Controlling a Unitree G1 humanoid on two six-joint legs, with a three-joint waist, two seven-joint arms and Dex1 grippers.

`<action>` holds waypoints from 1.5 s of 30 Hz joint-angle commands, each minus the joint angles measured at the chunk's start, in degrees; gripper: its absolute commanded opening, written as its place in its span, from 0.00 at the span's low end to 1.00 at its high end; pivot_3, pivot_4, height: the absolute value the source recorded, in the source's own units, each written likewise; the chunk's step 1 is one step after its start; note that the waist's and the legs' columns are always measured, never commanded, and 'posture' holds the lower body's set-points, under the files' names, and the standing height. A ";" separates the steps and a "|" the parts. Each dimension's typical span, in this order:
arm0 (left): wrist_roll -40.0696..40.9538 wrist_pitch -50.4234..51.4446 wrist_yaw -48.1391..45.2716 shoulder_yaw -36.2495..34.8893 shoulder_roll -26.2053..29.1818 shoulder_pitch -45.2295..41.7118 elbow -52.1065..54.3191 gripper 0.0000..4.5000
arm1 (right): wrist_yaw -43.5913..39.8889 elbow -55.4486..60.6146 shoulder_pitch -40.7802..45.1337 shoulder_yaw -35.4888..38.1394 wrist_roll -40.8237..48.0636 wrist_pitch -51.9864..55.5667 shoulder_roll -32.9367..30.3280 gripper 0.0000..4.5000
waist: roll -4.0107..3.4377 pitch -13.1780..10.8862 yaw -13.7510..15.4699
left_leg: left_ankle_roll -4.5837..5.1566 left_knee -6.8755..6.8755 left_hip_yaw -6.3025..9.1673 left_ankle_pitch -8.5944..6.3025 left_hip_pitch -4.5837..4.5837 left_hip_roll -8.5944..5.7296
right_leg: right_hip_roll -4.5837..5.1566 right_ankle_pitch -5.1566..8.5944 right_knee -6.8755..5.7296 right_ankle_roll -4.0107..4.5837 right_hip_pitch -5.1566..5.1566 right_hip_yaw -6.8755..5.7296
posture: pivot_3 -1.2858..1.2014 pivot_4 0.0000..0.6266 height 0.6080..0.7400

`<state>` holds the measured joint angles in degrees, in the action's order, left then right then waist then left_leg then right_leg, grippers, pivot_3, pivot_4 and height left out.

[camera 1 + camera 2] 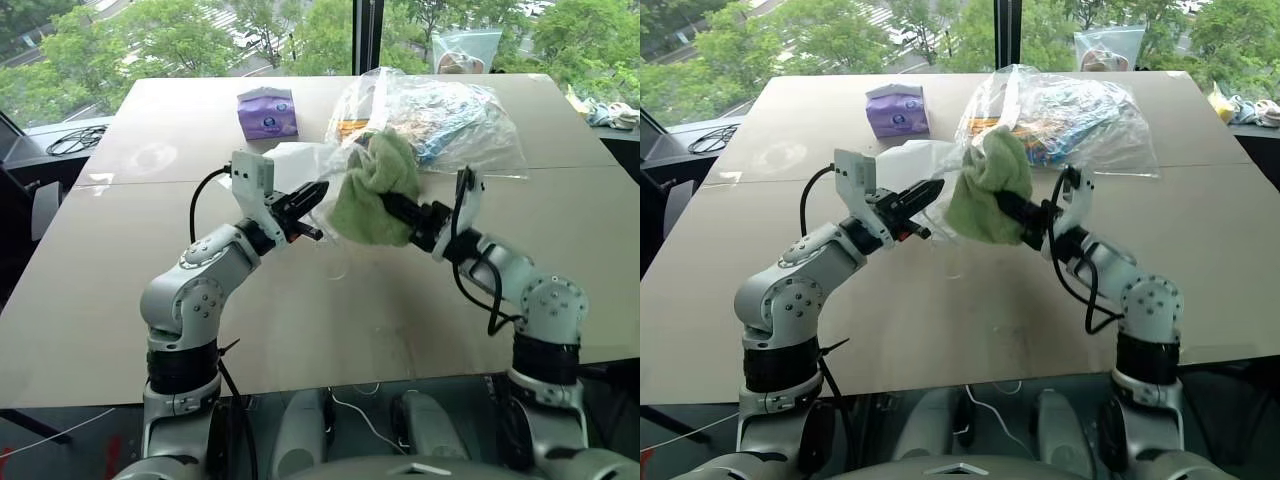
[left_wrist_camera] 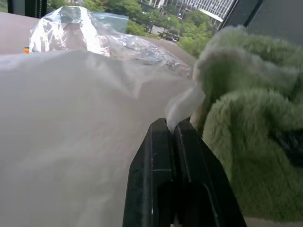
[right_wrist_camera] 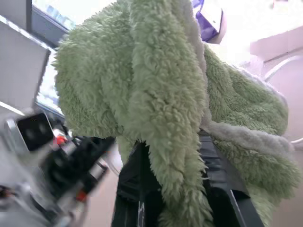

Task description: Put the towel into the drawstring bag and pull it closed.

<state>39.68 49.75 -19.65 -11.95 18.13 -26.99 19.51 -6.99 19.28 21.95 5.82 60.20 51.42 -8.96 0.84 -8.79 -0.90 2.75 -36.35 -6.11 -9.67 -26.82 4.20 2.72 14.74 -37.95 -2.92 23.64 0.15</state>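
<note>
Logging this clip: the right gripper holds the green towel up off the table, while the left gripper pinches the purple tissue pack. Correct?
Not quite. The left gripper is pinching the thin white bag, as the left wrist view shows; the purple tissue pack sits untouched farther back on the table. The right gripper does hold the towel up.

Head stereo pair looked forward-down over the table [image 1: 120, 300]. Each wrist camera sat close behind its pincer, along the fingers. All views shared the towel [image 1: 375, 195] between pincers.
</note>
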 commanded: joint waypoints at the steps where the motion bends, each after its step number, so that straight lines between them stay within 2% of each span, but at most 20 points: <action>1: 4.06 1.80 1.90 -2.75 -0.70 -2.16 0.79 0.00 | -14.66 6.31 -1.75 -8.00 -14.40 -17.58 -2.65 0.01 | 0.00 0.00 -0.18 | 0.00 0.00 0.00 0.00 0.00 0.01 | -0.02 0.00 0.00 0.00 0.00 0.00 | 0.52 0.24 1.00; 6: 6.98 3.38 3.96 -3.70 -1.53 -3.07 0.64 0.00 | -22.70 2.32 -2.66 -16.60 -31.43 -32.63 -7.10 0.01 | 0.01 0.00 -0.08 | -0.03 -0.01 0.05 0.01 0.11 0.02 | -0.08 0.00 -0.03 0.01 -0.04 0.00 | 0.52 0.24 1.00; 9: 7.13 3.37 4.51 -3.12 -1.58 -3.23 0.51 0.00 | -25.66 -0.47 -1.69 -21.37 -39.84 -37.27 -10.18 0.01 | 0.02 0.00 0.06 | -0.04 -0.02 0.03 0.02 0.11 0.00 | -0.06 0.00 -0.02 0.02 -0.06 0.01 | 0.52 0.24 1.00; 14: 7.02 3.24 3.24 -1.30 -0.99 -2.70 1.58 0.00 | -27.45 -4.78 0.72 -24.84 -47.29 -35.28 -13.12 0.01 | 0.04 -0.01 0.16 | -0.08 -0.02 0.02 0.04 0.11 0.00 | -0.05 0.00 -0.02 0.02 -0.06 0.01 | 0.52 0.24 1.00; 17: 7.13 3.86 0.93 0.88 0.39 -1.20 3.08 0.00 | -26.90 -5.73 3.06 -23.43 -46.52 -29.96 -12.38 0.01 | 0.04 -0.02 0.17 | -0.11 -0.04 0.02 0.06 0.11 0.00 | -0.05 0.00 -0.03 0.03 -0.06 0.01 | 0.52 0.24 1.00; 25: 8.24 5.45 -3.76 5.23 4.31 2.86 7.26 0.00 | -20.54 -5.89 9.84 -10.76 -32.16 -8.99 -3.44 0.01 | 0.06 -0.03 0.25 | -0.13 -0.03 0.03 0.06 0.11 0.04 | -0.04 -0.01 -0.07 0.05 -0.06 -0.02 | 0.52 0.24 1.00; 30: 7.96 5.04 -3.82 5.76 4.74 3.00 7.41 0.00 | -10.58 -6.37 12.06 -1.42 -23.98 -0.36 6.04 0.01 | 0.05 -0.03 0.22 | -0.13 -0.03 0.03 0.05 0.11 0.04 | 0.00 -0.01 -0.08 0.06 -0.06 -0.04 | 0.52 0.24 1.00; 33: 7.99 4.98 -3.64 6.01 4.66 3.00 7.35 0.00 | -2.65 -7.50 13.54 6.22 -16.04 2.35 13.73 0.01 | 0.05 -0.03 0.13 | -0.12 0.00 0.03 0.05 0.09 0.04 | 0.02 -0.01 -0.09 0.06 -0.05 -0.07 | 0.52 0.24 1.00; 37: 8.35 5.00 -3.42 6.50 4.35 2.74 7.38 0.00 | 9.01 -10.46 16.07 16.12 -0.51 5.15 21.88 0.01 | 0.05 -0.02 0.24 | -0.12 0.01 0.04 0.05 0.08 0.04 | 0.04 -0.01 -0.08 0.05 -0.05 -0.11 | 0.52 0.24 1.00; 39: 8.61 5.08 -3.46 6.85 4.10 2.50 7.38 0.00 | 15.31 -12.45 16.91 18.47 6.75 5.03 23.17 0.01 | 0.05 -0.02 0.25 | -0.12 0.01 0.08 0.05 0.07 0.02 | 0.12 -0.01 -0.06 0.05 -0.10 -0.19 | 0.52 0.24 1.00; 45: 8.14 4.07 -4.35 8.73 3.32 0.85 6.38 0.00 | 32.05 -17.26 18.42 18.28 32.18 -0.31 24.37 0.01 | 0.04 -0.03 -0.41 | -0.10 0.01 0.08 0.05 0.06 0.01 | 0.08 -0.01 -0.06 0.05 -0.08 -0.15 | 0.52 0.24 1.00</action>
<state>47.36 54.54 -22.95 -3.67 21.42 -25.18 25.08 22.72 0.54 34.76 24.03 85.66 53.53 8.04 0.88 -8.82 -1.31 2.65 -36.33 -6.00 -9.61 -26.76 4.23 2.76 14.73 -38.03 -2.86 23.56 -0.01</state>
